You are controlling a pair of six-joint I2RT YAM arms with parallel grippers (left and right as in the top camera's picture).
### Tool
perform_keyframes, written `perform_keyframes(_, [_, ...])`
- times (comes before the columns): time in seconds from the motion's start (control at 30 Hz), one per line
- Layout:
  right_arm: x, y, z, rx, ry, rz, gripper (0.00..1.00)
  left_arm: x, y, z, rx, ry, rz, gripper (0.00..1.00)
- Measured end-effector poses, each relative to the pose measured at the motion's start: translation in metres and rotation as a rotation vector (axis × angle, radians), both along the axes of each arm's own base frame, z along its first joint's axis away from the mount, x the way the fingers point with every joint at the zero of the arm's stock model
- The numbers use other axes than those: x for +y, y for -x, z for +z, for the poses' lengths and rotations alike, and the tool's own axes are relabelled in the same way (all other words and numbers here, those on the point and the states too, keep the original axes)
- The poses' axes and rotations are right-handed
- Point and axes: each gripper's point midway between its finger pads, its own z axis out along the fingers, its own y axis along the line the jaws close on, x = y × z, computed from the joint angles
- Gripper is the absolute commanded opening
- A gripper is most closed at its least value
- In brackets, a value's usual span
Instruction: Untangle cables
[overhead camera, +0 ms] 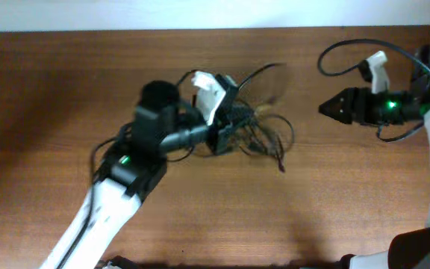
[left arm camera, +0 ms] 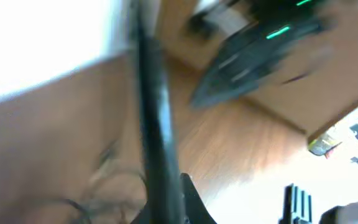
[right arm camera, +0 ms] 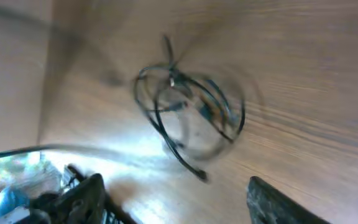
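The cables (overhead camera: 263,128) hang as a tangle of thin black loops over mid-table, one loop arching up to the far right. My left gripper (overhead camera: 221,133) sits at the tangle's left edge. In the blurred left wrist view its jaws look shut, with a dark strand (left arm camera: 154,124) running up from them and more loops (left arm camera: 104,183) lower left. My right gripper (overhead camera: 327,109) hovers to the right of the tangle, apart from it. In the right wrist view its fingers (right arm camera: 86,199) stand wide apart with nothing between them, and the cables (right arm camera: 188,118) lie ahead.
The brown wooden table (overhead camera: 66,82) ends at a pale wall along the far edge. Thick black arm wiring (overhead camera: 342,52) loops above the right arm. The right arm (left arm camera: 253,53) shows at the top of the left wrist view.
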Motion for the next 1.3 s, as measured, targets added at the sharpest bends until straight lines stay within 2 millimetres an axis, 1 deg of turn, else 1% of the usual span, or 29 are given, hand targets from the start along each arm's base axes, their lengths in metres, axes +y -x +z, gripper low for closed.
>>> perform_keyframes(0.03, [0.012, 0.0, 0.002, -0.013, -0.012, 0.035, 0.82, 0.003, 0.014, 0.023, -0.068, 0.026, -0.029, 0.0])
perform_keyframes(0.1, [0.037, 0.002, 0.005, -0.033, -0.025, 0.108, 0.83, 0.011, 0.038, 0.052, -0.159, 0.061, -0.06, 0.0])
perform_keyframes(0.17, [0.062, 0.004, 0.008, -0.065, -0.034, 0.183, 0.83, 0.016, 0.051, 0.067, -0.209, 0.08, -0.074, 0.0])
perform_keyframes(0.27, [0.079, 0.007, 0.009, -0.078, -0.036, 0.233, 0.83, 0.02, 0.06, 0.076, -0.244, 0.09, -0.077, 0.0])
perform_keyframes(0.3, [0.078, 0.008, 0.009, -0.078, -0.036, 0.233, 0.84, 0.021, 0.062, 0.081, -0.261, 0.097, -0.077, 0.0])
perform_keyframes(0.37, [0.078, 0.009, 0.008, -0.07, -0.03, 0.231, 0.84, 0.022, 0.063, 0.098, -0.317, 0.141, -0.072, 0.0])
perform_keyframes(0.4, [0.077, 0.011, 0.007, -0.058, -0.027, 0.23, 0.84, 0.022, 0.063, 0.107, -0.349, 0.164, -0.066, 0.0])
perform_keyframes(0.43, [0.075, 0.013, 0.004, -0.037, -0.013, 0.225, 0.84, 0.024, 0.064, 0.125, -0.395, 0.209, -0.053, 0.0])
perform_keyframes(0.47, [0.074, 0.014, 0.002, -0.033, -0.003, 0.223, 0.86, 0.026, 0.065, 0.132, -0.412, 0.232, -0.042, 0.0])
perform_keyframes(0.5, [0.071, 0.016, -0.001, -0.015, 0.017, 0.217, 0.89, 0.029, 0.064, 0.142, -0.431, 0.261, -0.023, 0.0])
perform_keyframes(0.6, [0.065, 0.016, -0.009, 0.001, 0.061, 0.205, 0.91, 0.04, 0.055, 0.168, -0.443, 0.359, 0.078, 0.0])
perform_keyframes(0.63, [0.065, 0.016, -0.015, 0.008, 0.07, 0.205, 0.91, 0.046, 0.052, 0.181, -0.454, 0.413, 0.122, 0.0])
perform_keyframes(0.67, [0.065, 0.016, -0.016, 0.01, 0.071, 0.206, 0.91, 0.051, 0.05, 0.19, -0.459, 0.452, 0.154, 0.0])
perform_keyframes(0.7, [0.068, 0.017, -0.029, 0.02, 0.085, 0.218, 0.91, 0.057, 0.049, 0.199, -0.469, 0.49, 0.189, 0.0])
perform_keyframes(0.73, [0.071, 0.019, -0.036, 0.026, 0.096, 0.23, 0.91, 0.065, 0.045, 0.21, -0.478, 0.537, 0.237, 0.0])
perform_keyframes(0.8, [0.074, 0.022, -0.048, 0.039, 0.114, 0.245, 0.91, 0.076, 0.039, 0.217, -0.48, 0.577, 0.307, 0.0])
perform_keyframes(0.83, [0.074, 0.023, -0.055, 0.05, 0.124, 0.246, 0.91, 0.082, 0.033, 0.218, -0.469, 0.589, 0.355, 0.0])
perform_keyframes(0.87, [0.073, 0.021, -0.055, 0.041, 0.13, 0.245, 0.91, 0.087, 0.027, 0.216, -0.456, 0.591, 0.399, 0.0])
perform_keyframes(0.97, [0.068, 0.01, -0.056, 0.027, 0.15, 0.197, 0.91, 0.104, 0.004, 0.193, -0.383, 0.522, 0.518, 0.0])
perform_keyframes(1.03, [0.057, 0.001, -0.056, 0.034, 0.153, 0.131, 0.91, 0.11, -0.005, 0.181, -0.346, 0.487, 0.555, 0.0])
perform_keyframes(1.1, [0.044, -0.012, -0.054, 0.028, 0.146, 0.048, 0.91, 0.104, -0.005, 0.171, -0.32, 0.45, 0.528, 0.0])
perform_keyframes(1.13, [0.033, -0.021, -0.052, 0.024, 0.136, -0.018, 0.91, 0.098, -0.004, 0.161, -0.294, 0.409, 0.502, 0.0])
perform_keyframes(1.2, [0.021, -0.031, -0.048, 0.022, 0.106, -0.089, 0.91, 0.089, -0.003, 0.14, -0.239, 0.338, 0.457, 0.0])
perform_keyframes(1.23, [0.017, -0.036, -0.044, 0.014, 0.08, -0.116, 0.91, 0.08, 0.002, 0.12, -0.179, 0.279, 0.399, 0.0])
perform_keyframes(1.3, [0.021, -0.042, -0.037, -0.016, 0.034, -0.113, 0.91, 0.068, 0.01, 0.103, -0.131, 0.229, 0.313, 0.0])
